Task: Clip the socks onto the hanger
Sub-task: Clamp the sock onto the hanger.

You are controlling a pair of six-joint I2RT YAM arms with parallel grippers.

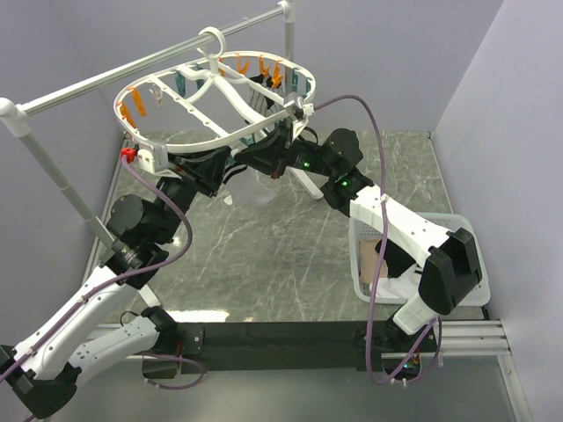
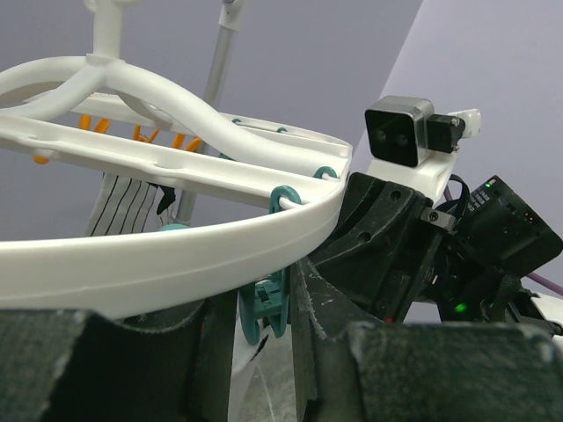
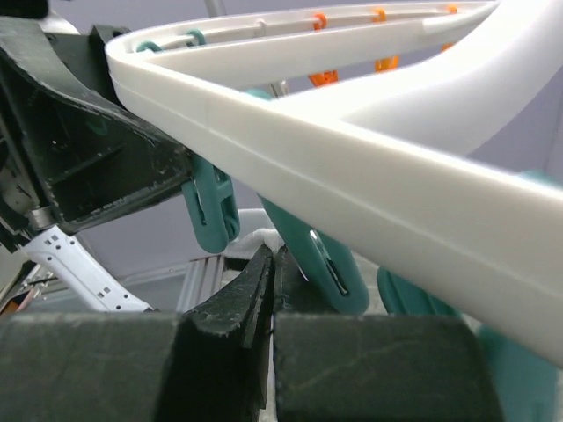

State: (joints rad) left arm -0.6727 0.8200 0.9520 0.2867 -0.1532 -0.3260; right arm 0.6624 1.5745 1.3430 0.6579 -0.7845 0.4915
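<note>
Against lilac walls (image 1: 396,53), left tool (image 2: 253,330) pinches a teal clip (image 2: 274,299), right tool (image 3: 271,290) closed

Hanger (image 1: 211,139) on rail (image 1: 106,75), left pincer (image 2: 255,352) and right pincer (image 3: 271,290) beneath its near rim

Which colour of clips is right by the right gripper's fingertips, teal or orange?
The teal clips, hanging from the rim of the hanger just above the right gripper; the orange clips sit along the far rim.
</note>
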